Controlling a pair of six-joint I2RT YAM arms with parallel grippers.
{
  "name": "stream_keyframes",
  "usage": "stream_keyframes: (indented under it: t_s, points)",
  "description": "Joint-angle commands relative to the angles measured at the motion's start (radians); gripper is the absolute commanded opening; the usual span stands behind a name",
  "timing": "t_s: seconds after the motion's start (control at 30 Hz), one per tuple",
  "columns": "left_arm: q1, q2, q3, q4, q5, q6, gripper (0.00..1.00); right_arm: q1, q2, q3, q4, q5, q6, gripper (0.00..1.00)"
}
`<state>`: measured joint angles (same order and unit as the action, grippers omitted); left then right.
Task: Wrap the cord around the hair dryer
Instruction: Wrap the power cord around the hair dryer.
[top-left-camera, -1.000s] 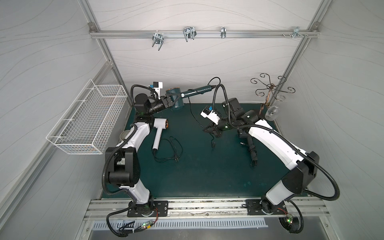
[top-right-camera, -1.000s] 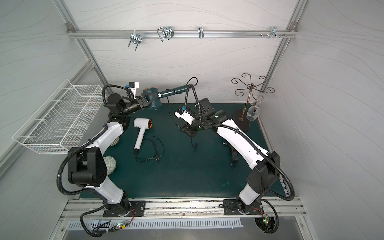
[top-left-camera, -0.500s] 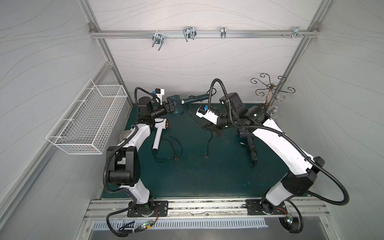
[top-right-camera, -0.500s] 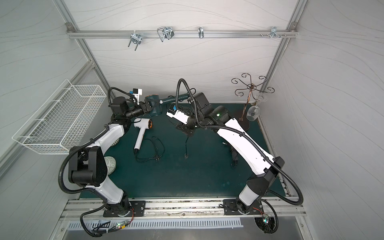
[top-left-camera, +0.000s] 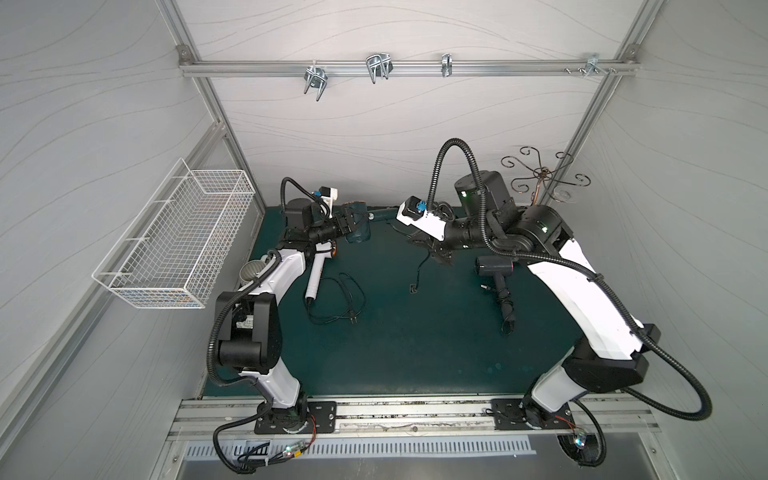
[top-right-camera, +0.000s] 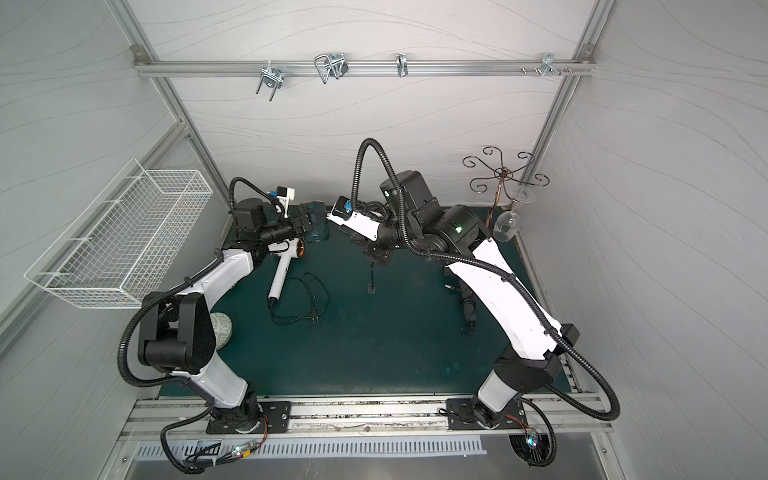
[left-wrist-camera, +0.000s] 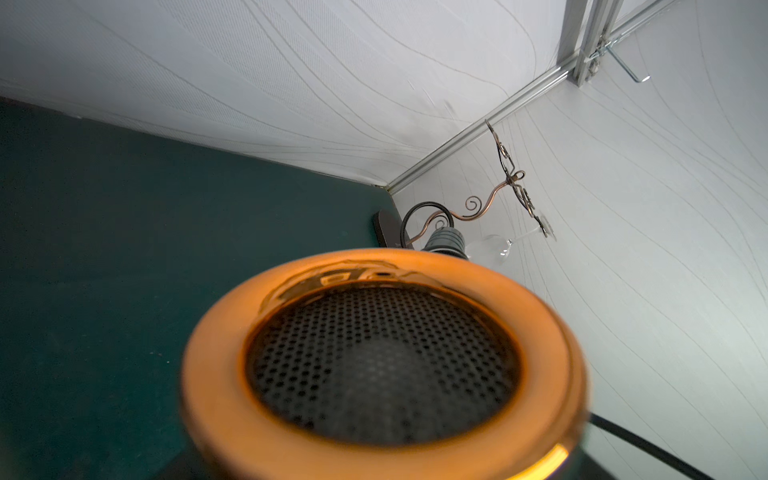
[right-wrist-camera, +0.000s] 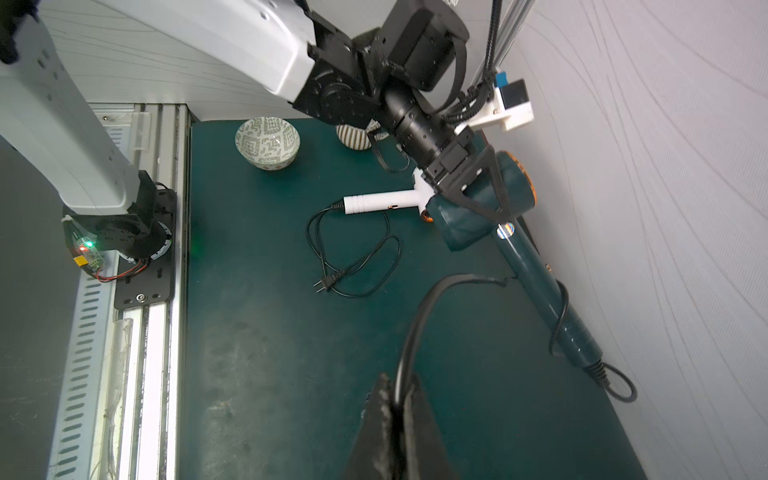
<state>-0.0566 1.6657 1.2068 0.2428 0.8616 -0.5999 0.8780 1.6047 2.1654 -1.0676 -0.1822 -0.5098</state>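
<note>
While aloft, dryer in left pincer

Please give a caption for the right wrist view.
Right gripper jaws pinch the cord; left gripper grips the teal hair dryer.

hair dryer: teal, orange ring | bowl: white, green geometric pattern | mat: dark green

Left arm reaches far back, left gripper clamped wide on the dryer; right arm arches inward, right gripper angled down, pinched on the cord
</note>
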Motion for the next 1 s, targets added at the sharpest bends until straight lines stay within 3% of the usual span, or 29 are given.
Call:
stream_keyframes:
  t_s: [0.0,0.2,0.5,0.73,0.97]
  points:
    - [-0.031,-0.012,0.024,0.066,-0.021,0.03,0.0,0.027,0.008,0.043,-0.029,-0.008,-0.047,0.0]
    - [-0.086,0.011,0.037,0.059,-0.014,0.039,0.0,0.032,0.035,0.1,-0.028,0.012,-0.07,0.0]
    - [-0.119,-0.027,-0.014,-0.02,0.015,0.116,0.0,-0.006,0.052,0.132,-0.011,0.148,-0.169,0.0]
    - [-0.162,-0.112,-0.063,-0.185,-0.022,0.255,0.0,-0.092,0.068,0.176,0.052,0.235,-0.282,0.0]
    - [-0.23,-0.099,-0.033,-0.303,-0.013,0.344,0.0,-0.131,0.139,0.248,0.177,0.256,-0.389,0.0]
